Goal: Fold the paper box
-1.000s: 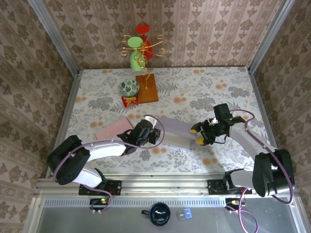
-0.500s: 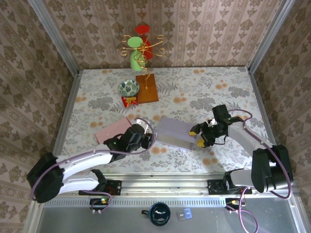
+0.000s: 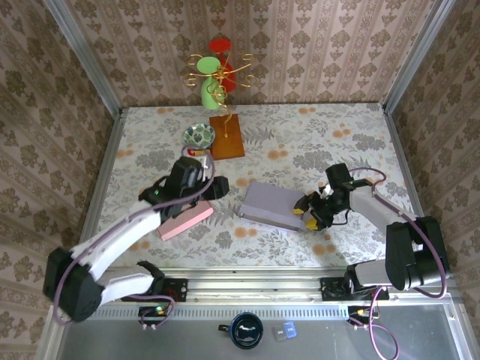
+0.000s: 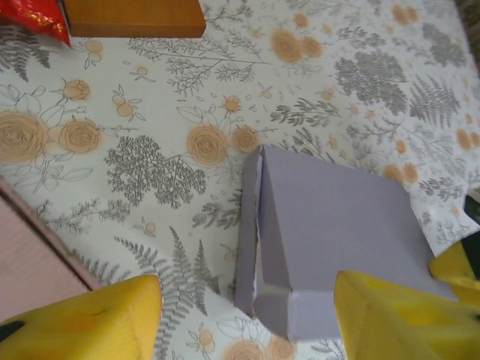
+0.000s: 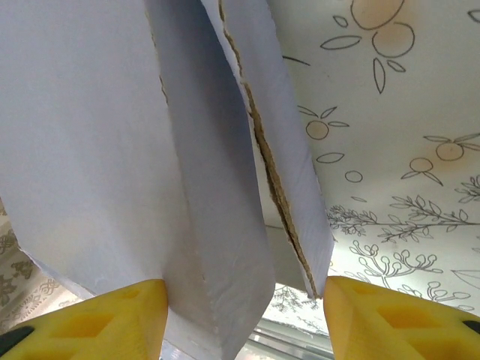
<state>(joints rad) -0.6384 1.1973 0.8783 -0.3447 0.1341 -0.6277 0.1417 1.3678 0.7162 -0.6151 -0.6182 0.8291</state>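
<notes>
The lavender paper box lies only partly folded on the floral table, its lid seam showing along the left side. My right gripper is at the box's right end. In the right wrist view its yellow fingers press the box's side wall and a torn-edged flap from either side, so it is shut on the box. My left gripper hovers left of the box, above a pink box. In its wrist view it stands open with nothing between its fingers, and the lavender box is farther below.
A pink box lies left of the paper box. A wooden board, a red packet, a patterned bowl and a green vase stand at the back. Patterned walls close in the table.
My left gripper has let go of the box's left end, opened, and swung left and back over the pink box. The right gripper stays at the box's right end.
</notes>
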